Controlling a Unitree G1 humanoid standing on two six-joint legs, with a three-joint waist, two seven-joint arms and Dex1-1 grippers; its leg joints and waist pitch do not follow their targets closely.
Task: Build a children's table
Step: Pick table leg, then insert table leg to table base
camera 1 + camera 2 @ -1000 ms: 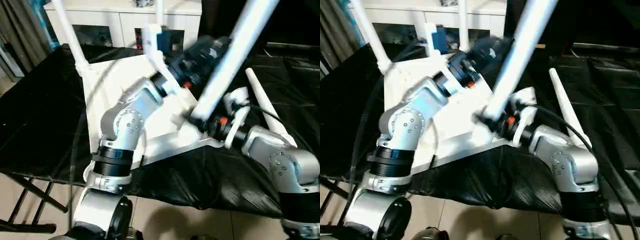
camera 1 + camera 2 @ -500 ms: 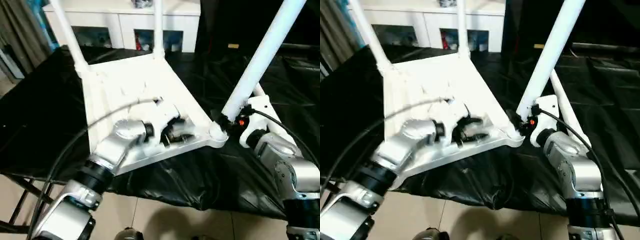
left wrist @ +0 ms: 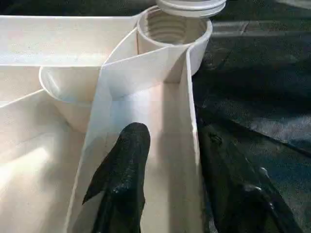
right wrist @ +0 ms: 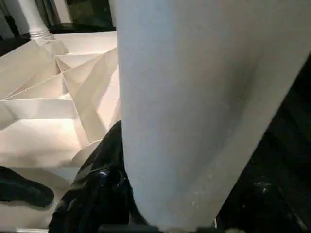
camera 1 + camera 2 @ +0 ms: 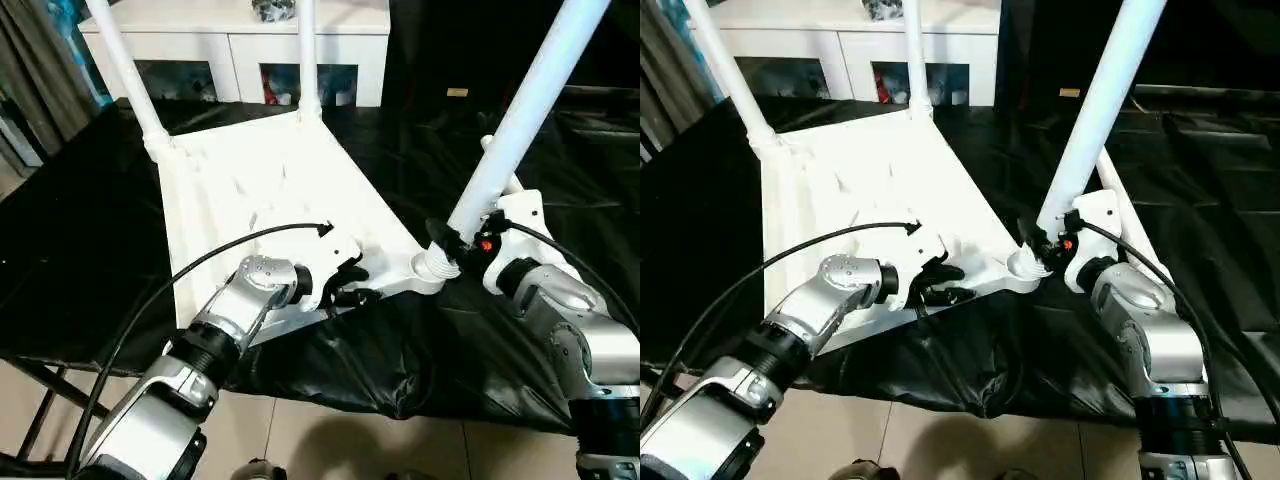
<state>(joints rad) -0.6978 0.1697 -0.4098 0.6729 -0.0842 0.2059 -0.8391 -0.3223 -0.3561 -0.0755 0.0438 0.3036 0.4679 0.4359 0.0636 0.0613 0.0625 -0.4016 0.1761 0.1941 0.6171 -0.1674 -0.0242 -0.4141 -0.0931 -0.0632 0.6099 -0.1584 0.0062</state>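
The children's table top (image 5: 260,170) lies upside down on black cloth, ribs up. Two white legs (image 5: 125,70) (image 5: 308,50) stand in its far corners. My right gripper (image 5: 455,240) is shut on a third leg (image 5: 520,110), low on its shaft, and holds it tilted. That leg's threaded end (image 3: 189,5) sits just over the near right corner socket (image 3: 170,26). My left gripper (image 5: 350,285) is at the top's near edge and straddles the rim wall (image 3: 192,160). One finger (image 3: 126,179) is inside with a gap to the wall, the other outside. A fourth leg (image 5: 1108,178) lies behind my right arm.
A white cabinet (image 5: 240,40) with glass doors stands behind the work table. The black cloth (image 5: 80,220) hangs over the table's front edge, with tiled floor below. A black cable (image 5: 250,240) arcs over my left forearm.
My left arm came down almost straight to the table top's near edge, and its fingers narrowed around the rim. My right gripper swung the leg more upright, bringing its end to the corner socket.
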